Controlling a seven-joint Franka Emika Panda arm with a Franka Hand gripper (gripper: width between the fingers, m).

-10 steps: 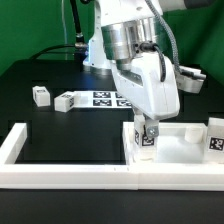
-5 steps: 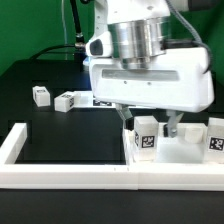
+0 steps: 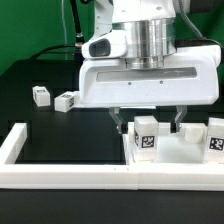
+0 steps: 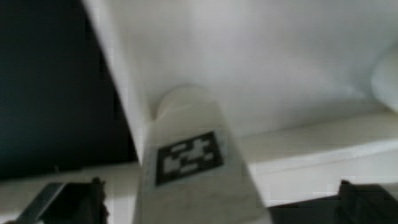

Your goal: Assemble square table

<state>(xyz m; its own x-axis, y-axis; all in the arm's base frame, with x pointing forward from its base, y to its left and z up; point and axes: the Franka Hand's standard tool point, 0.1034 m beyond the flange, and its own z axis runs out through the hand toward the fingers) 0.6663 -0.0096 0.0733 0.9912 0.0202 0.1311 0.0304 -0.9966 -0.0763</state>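
The white square table top (image 3: 178, 151) lies at the exterior view's right, against the front frame. A white leg (image 3: 146, 135) with a black-white tag stands upright on it. A second tagged leg (image 3: 215, 136) stands at the far right. Two loose legs (image 3: 40, 95) (image 3: 66, 101) lie on the black table at the left. My gripper (image 3: 149, 121) is open, with one finger on each side of the upright leg and apart from it. In the wrist view the leg (image 4: 192, 150) rises between my dark fingertips (image 4: 71, 202), over the white top (image 4: 267, 60); my gripper (image 4: 217, 205) holds nothing.
A long white bar frame (image 3: 70, 176) runs along the front edge and up the left side (image 3: 14, 144). The black table (image 3: 70, 135) lies inside it. The robot's broad white hand hides most of the area behind the leg.
The hand has turned about its vertical axis to face broadside. The fingers, close around the leg a second ago, now stand wide apart. The leg stays upright.
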